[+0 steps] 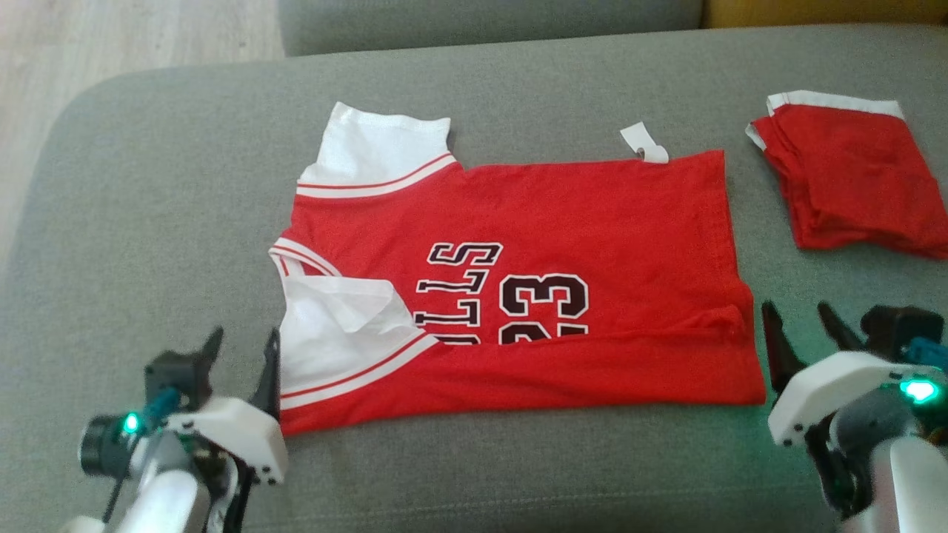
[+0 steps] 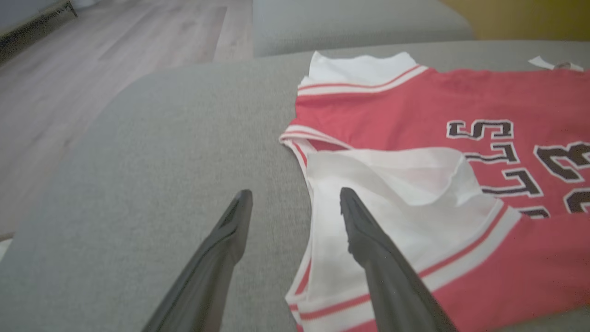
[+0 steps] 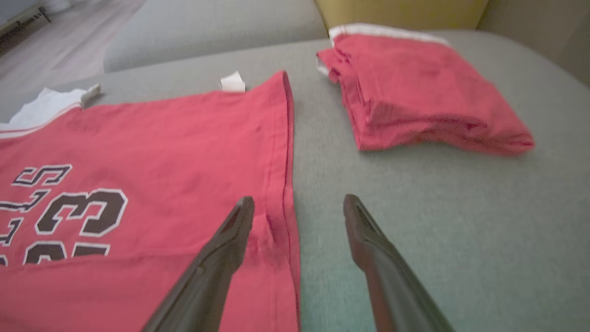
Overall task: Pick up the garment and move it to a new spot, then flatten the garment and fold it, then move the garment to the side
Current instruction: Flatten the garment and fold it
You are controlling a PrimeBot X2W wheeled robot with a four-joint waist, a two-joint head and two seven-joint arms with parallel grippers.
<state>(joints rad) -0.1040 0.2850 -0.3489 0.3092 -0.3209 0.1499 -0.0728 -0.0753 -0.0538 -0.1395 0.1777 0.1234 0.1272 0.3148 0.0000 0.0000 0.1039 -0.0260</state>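
Nearest, the left fingers (image 1: 270, 370) stand spread and empty at the white-sleeved end of the red jersey (image 1: 592, 222), and the right fingers (image 1: 776, 348) stand spread and empty at its hem end. The jersey lies on the grey sofa cushion (image 1: 148, 185), near edge folded over its lettering. Farther right sits a folded red garment (image 1: 852, 178).

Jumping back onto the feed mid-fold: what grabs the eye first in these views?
The red jersey with white sleeves and the number 23 lies spread across the middle of the grey cushion, its near edge folded up over the lettering. To its right sits a smaller folded red garment. The left pincer and right pincer hover open at the jersey's two near corners, holding nothing.
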